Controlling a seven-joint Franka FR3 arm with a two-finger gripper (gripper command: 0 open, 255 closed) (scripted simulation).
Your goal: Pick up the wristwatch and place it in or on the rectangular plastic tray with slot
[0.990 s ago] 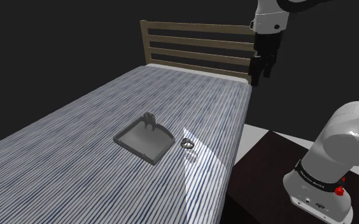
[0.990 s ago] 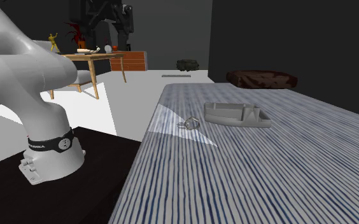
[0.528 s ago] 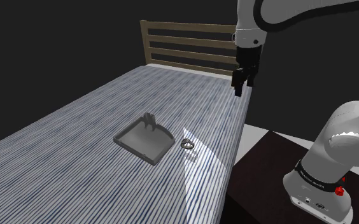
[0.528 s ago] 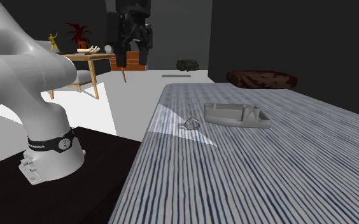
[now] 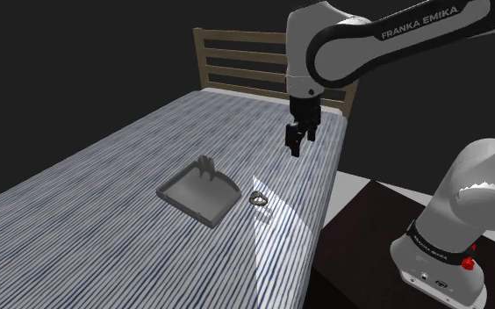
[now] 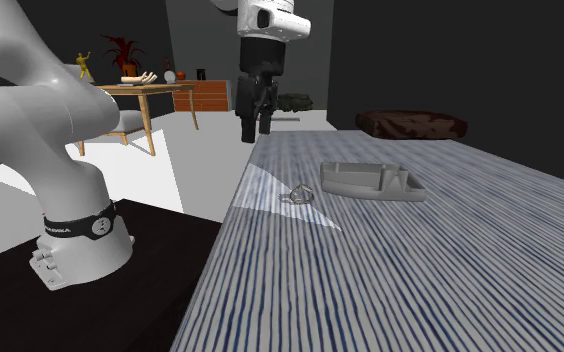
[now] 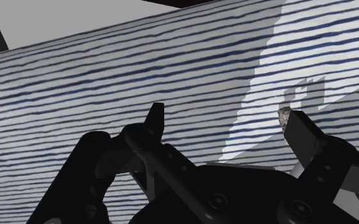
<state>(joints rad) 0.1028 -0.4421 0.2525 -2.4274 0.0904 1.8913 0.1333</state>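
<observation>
Pincer (image 7: 223, 114) spread apart in wrist view, wristwatch (image 5: 259, 198) beside tray (image 5: 193, 191) in shoulder view

The shoulder camera is looking down from beside the stand (image 5: 355, 246), across the bed (image 5: 105, 202) toward its headboard (image 5: 237, 38). The second exterior camera is sitting low by the bed's edge, facing the opposite way. The wrist camera is looking closely at that same bed

One wristwatch (image 5: 259, 198), one tray (image 5: 195, 197), one bed (image 5: 105, 202), one robot arm (image 5: 369, 39)
</observation>
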